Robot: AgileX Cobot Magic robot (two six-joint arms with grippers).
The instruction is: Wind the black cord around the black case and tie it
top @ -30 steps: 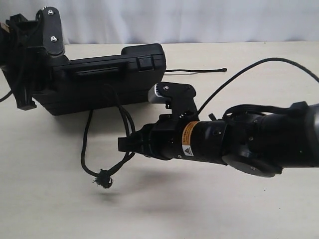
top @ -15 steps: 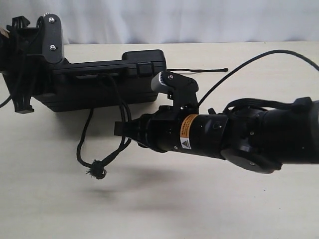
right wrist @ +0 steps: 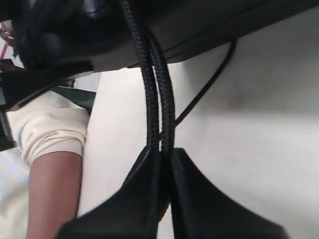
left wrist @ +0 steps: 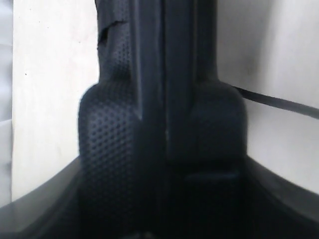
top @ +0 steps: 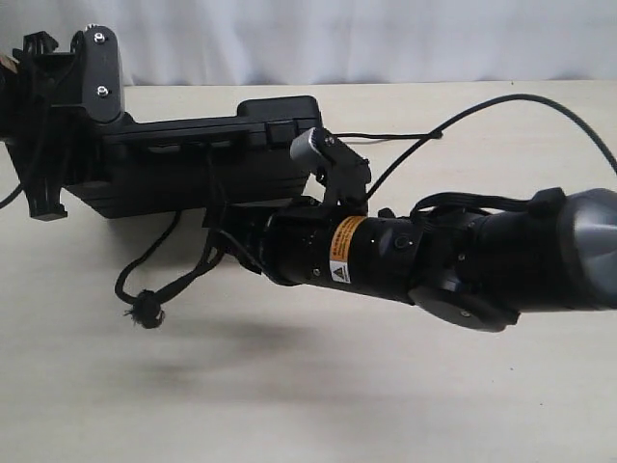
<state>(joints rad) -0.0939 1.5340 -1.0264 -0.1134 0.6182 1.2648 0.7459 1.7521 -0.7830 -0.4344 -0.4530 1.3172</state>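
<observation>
Inside the right tool (right wrist: 164,155) runs the black cord (right wrist: 158,89).

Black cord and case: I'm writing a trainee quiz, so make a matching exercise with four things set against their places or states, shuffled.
Things:
1. black case
2. frayed knotted end
3. small knotted tip
4. right gripper

Places or states:
A. shut on two strands of the black cord
B. on the table, beyond the case
C. clamped at one end by the left gripper
D. loose, in front of the case

Pairs: 1-C, 2-D, 3-B, 4-A.
</observation>
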